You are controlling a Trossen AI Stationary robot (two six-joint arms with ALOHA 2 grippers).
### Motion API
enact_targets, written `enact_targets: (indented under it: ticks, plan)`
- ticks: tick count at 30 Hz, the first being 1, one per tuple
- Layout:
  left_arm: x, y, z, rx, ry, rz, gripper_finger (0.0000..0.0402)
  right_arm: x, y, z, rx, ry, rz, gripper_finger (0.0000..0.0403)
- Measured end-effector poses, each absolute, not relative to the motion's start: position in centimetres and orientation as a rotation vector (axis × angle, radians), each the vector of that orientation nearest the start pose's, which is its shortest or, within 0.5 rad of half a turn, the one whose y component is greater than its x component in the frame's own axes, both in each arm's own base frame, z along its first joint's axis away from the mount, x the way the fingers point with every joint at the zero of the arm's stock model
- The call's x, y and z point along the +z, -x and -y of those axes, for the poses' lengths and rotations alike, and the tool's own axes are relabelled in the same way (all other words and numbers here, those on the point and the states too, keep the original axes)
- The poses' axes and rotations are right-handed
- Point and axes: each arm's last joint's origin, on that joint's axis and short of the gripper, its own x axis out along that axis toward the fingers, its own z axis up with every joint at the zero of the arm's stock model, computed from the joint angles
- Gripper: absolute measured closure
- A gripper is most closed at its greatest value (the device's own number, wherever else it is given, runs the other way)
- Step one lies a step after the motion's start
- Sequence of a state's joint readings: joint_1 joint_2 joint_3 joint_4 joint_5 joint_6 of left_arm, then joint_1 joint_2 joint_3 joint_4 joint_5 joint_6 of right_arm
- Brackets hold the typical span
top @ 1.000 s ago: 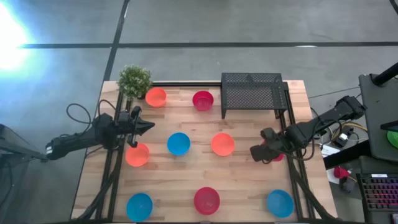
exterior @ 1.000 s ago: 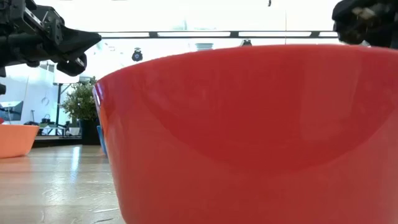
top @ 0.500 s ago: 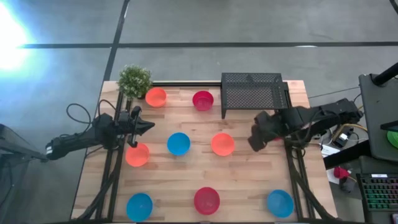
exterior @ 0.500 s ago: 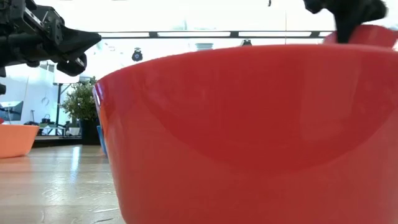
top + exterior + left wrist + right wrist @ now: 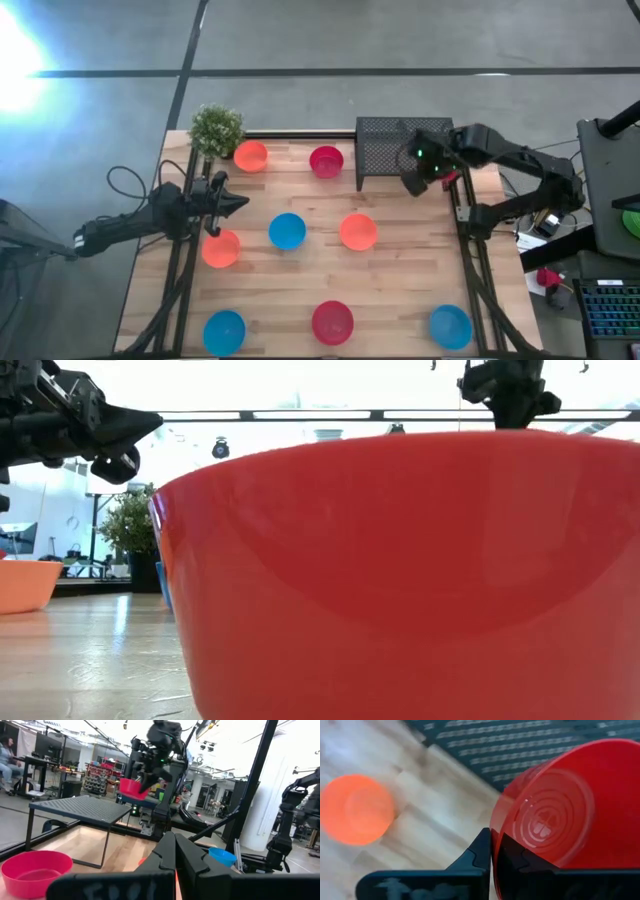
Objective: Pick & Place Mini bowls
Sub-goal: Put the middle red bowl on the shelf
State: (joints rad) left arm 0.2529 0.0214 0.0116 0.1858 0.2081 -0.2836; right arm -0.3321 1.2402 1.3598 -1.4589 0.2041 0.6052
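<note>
Right wrist view: red mini bowl [image 5: 555, 805] pinched in right tool [image 5: 492, 851].

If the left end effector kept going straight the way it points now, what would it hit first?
Judging from the high view, the left end effector is shut and points across the table towards the right side. The blue mini bowl lies just off that line, and the end effector is high above the bowls, though whether it would hit one or pass over them all is unclear.

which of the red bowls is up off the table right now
The red bowl pinched by its rim in the right claw, held over the black mesh rack. The other two red bowls sit on the table.
</note>
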Motion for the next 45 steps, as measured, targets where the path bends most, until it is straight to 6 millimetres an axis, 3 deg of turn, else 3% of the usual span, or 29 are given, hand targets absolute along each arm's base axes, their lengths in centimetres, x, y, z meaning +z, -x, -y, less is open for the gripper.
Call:
enact_targets:
  ticks: [13,22,30,45]
  plan:
    - [18.4,-9.5,-1.8,0.020,0.244,0.176,0.0402,33.1,-16.0,14.6,-0.943,-0.612,-1.299,0.0395]
    - [18.4,-9.5,-1.8,0.020,0.244,0.176,0.0402,30.7,-16.6,18.4,-0.913,-0.597,-1.394,0.0394]
    - [18.4,-9.5,-1.8,0.019,0.250,0.176,0.0402,29.5,-16.7,19.8,-0.906,-0.614,-1.452,0.0394]
    - [18.4,-9.5,-1.8,0.019,0.251,0.176,0.0402,29.2,-16.6,20.3,-0.927,-0.595,-1.462,0.0394]
